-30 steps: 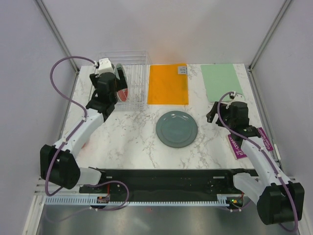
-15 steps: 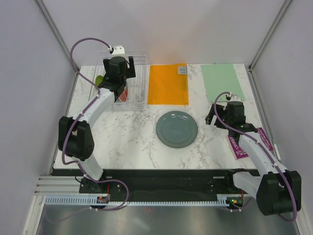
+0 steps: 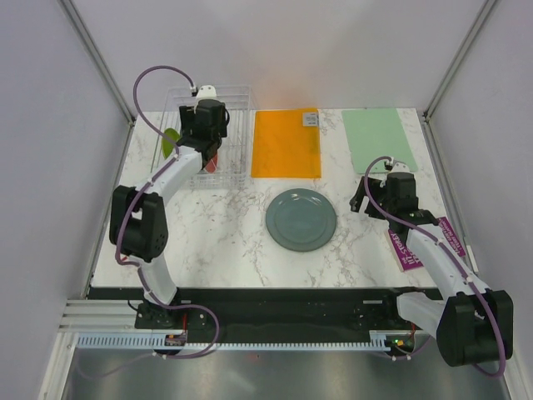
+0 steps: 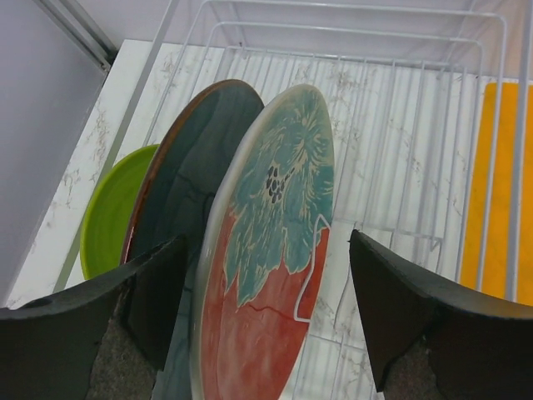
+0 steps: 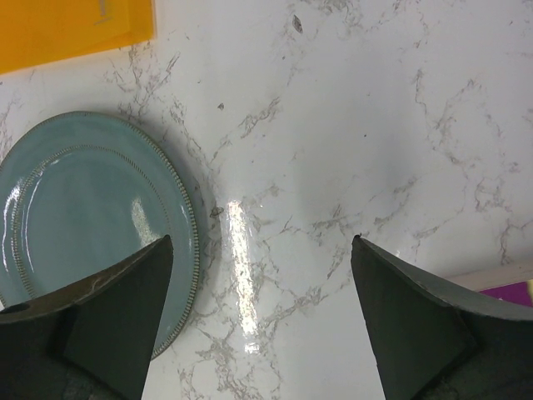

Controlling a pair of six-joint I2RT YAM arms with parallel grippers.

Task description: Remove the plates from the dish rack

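In dish rack point(image 4: 400, 150), red floral plate point(image 4: 275, 200) rim straddled by released left pincer point(image 4: 265, 312); right pincer point(image 5: 262, 312) released.

The dish rack point(image 3: 236, 137) is thin, white wire bars. Inside it, the red floral plate point(image 4: 266, 250) and the dark teal plate point(image 4: 187, 183) look glazed and glossy.

A: Top camera looks down from high behind, the whole table point(image 3: 225, 242) in frame.
B: Left wrist camera hugs the dish rack point(image 4: 400, 142); the right one faces down near the grey-green plate point(image 5: 83, 225). Both show overhead too.
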